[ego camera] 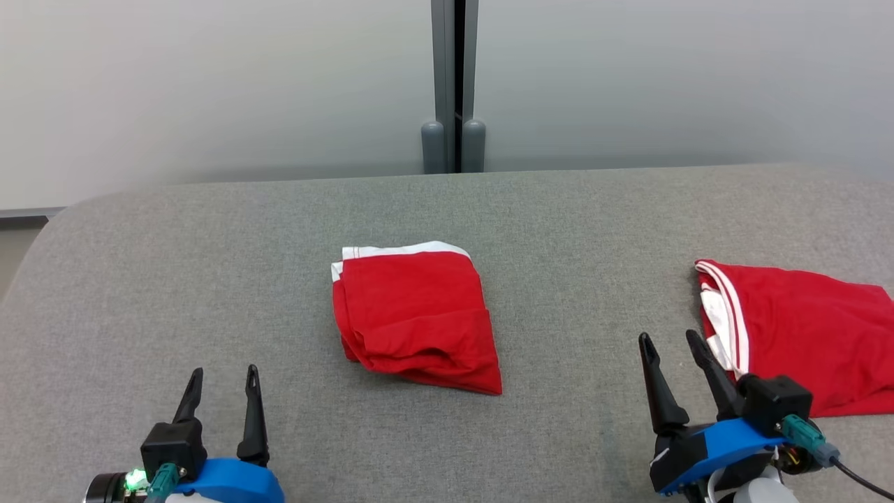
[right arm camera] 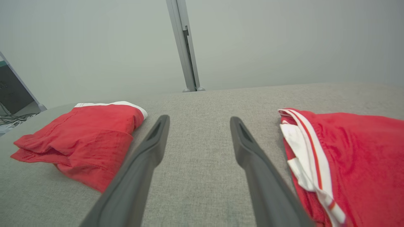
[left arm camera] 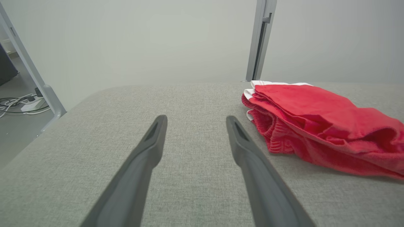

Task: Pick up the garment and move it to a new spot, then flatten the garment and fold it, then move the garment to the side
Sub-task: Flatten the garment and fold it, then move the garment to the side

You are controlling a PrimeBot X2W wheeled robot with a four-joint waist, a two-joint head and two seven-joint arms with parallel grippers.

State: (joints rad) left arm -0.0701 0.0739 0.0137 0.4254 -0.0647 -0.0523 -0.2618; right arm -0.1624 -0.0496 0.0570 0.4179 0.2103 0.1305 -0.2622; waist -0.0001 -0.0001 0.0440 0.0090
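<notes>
Red cloth, folded into a compact packet with a white band along its far edge: the folded red garment (ego camera: 417, 318), flat at the middle of the grey fabric-covered desk (ego camera: 209, 279), loose layered edges toward the near side. Lies well apart from both grippers, roughly between them and farther up the desk. Left gripper (ego camera: 224, 372) at the lower left of the head view, dark fingers pointing away over bare desk, jaws spread wide, holding nothing. From the left wrist view, the same left gripper (left arm camera: 195, 118) open over grey weave, with the folded red garment (left arm camera: 322, 126) off to the right of the fingers, ribbed layers stacked at its near corner, clear of both fingers. Right gripper (ego camera: 669, 337) at the lower right, likewise spread wide and empty, leaning slightly left, just beside a second red garment (ego camera: 803, 335) with white striped trim at its left end. From the right wrist view, right gripper (right arm camera: 199, 118) over bare desk between the two garments: folded red garment (right arm camera: 85, 138) to the left, second red garment (right arm camera: 353, 157) to the right, close to the right finger, contact hard to tell. Behind the desk, a grey post (ego camera: 454, 84) against a pale wall (ego camera: 209, 84). Cables (left arm camera: 19, 104) on the floor (left arm camera: 19, 138) beyond the desk's left edge.
</notes>
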